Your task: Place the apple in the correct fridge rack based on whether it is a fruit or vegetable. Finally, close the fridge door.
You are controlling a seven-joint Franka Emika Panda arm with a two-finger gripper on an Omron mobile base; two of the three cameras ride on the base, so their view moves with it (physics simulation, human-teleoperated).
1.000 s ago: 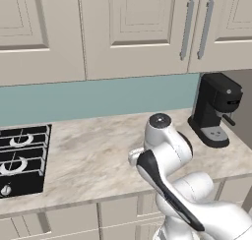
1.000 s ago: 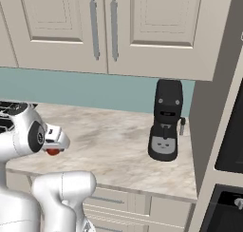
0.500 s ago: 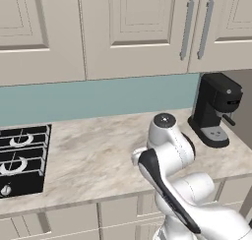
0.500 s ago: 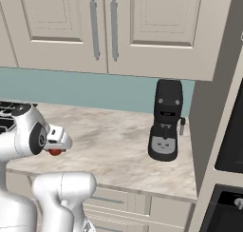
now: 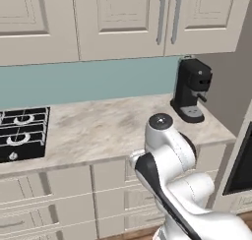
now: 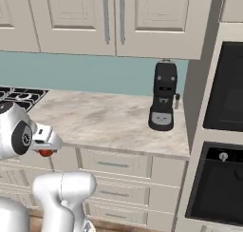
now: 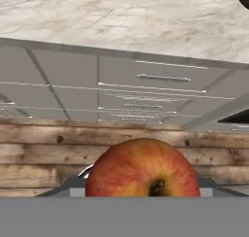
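The apple (image 7: 143, 169), red with a dark stem dimple, sits close at the bottom of the hand view, held by my gripper (image 7: 144, 190). In the right base view the gripper (image 6: 46, 149) hangs in front of the counter's edge at the left, shut on the apple (image 6: 45, 153), which shows as a small red spot under the hand. The fridge rack and the fridge door are out of view.
A black coffee machine (image 5: 192, 89) (image 6: 163, 100) stands at the counter's right end. A stove (image 5: 22, 133) lies at the left. A dark wall oven (image 6: 223, 131) fills the right side. Grey drawers (image 7: 146, 85) and a wooden floor (image 7: 48, 148) lie ahead of the hand.
The whole picture has shifted, so the base has moved: the coffee machine sits further left and the oven has come into view. The apple stays in the gripper.
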